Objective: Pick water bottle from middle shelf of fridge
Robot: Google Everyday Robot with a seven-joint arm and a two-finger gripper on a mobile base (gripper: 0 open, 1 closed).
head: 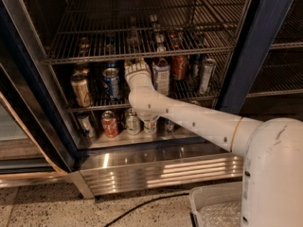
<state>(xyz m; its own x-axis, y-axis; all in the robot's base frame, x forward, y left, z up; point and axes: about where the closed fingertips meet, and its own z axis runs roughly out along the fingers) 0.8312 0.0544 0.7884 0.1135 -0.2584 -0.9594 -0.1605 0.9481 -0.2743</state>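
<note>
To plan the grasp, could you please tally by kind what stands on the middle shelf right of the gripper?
White-labelled bottle: 1
Cans: 3, the red can, dark can, silver can
Total: 4
The gripper is at the middle shelf, beside the bottle.

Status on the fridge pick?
Gripper at middle shelf, between blue can and labelled bottle. Water bottle not visible, possibly behind gripper. Both neighbours crowd it.
</note>
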